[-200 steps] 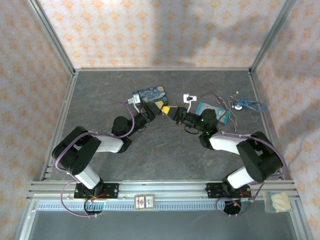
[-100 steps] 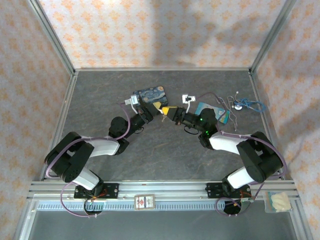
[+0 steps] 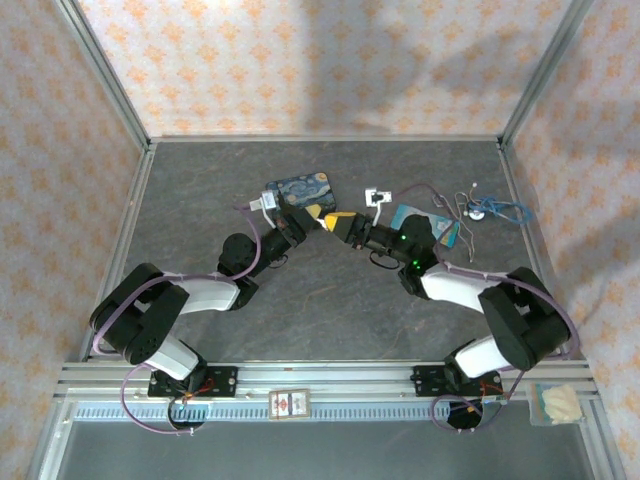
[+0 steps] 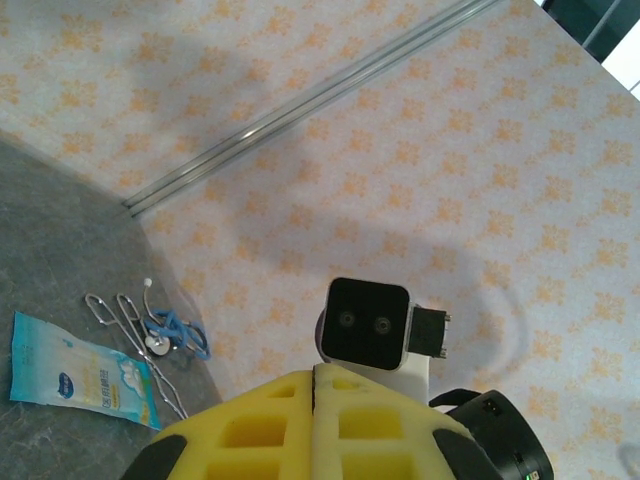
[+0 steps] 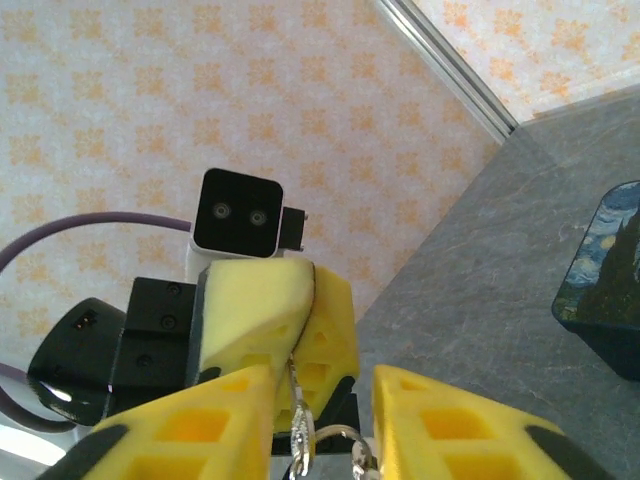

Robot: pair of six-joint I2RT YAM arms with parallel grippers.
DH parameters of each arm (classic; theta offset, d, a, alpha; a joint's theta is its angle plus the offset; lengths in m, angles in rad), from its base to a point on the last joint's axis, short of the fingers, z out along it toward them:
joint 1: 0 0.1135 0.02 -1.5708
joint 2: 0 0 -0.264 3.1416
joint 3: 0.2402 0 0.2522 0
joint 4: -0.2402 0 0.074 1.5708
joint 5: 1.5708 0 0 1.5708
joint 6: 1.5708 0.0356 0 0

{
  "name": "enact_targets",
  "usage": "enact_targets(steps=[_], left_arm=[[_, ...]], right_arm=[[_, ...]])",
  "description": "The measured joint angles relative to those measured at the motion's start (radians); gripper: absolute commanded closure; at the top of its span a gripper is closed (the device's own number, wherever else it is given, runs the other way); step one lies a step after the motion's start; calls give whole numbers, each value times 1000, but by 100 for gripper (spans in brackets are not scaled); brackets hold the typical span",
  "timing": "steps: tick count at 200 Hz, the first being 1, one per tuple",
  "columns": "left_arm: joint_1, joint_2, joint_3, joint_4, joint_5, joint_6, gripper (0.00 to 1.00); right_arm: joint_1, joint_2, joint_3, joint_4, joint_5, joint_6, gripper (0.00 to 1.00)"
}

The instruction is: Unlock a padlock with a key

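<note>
Beside the blue tin (image 3: 300,190), left tool (image 5: 305,310) clamps the key (image 5: 297,405); right tool (image 5: 325,385) apart.

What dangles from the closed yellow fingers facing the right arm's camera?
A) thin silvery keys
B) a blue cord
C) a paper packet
A: silvery keys hang from the seam of the left arm's shut fingers, between the right arm's parted fingers.

Blue painted tin (image 3: 300,188) sits upper middle of the overhead shot, on the grey table (image 3: 200,190). To its right there's a small white bit (image 3: 378,196), a pale blue packet (image 3: 440,230), then a stethoscope with blue tubing (image 3: 490,209). Card (image 3: 290,403) on the bottom rail, plastic bag (image 3: 557,403) lower right.
</note>
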Motion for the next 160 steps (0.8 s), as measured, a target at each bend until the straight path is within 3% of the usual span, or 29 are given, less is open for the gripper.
enact_targets(steps=[54,132,160], left_arm=[[0,5,4,5,5,-12,100],[0,11,4,19,5,-22,100],[0,11,4,19,5,-23,100]], right_arm=[[-5,-27,15,-77,-8,-54,58],[10,28,16,-27,-67,-15,72],[11,30,16,-22,-67,-8,81]])
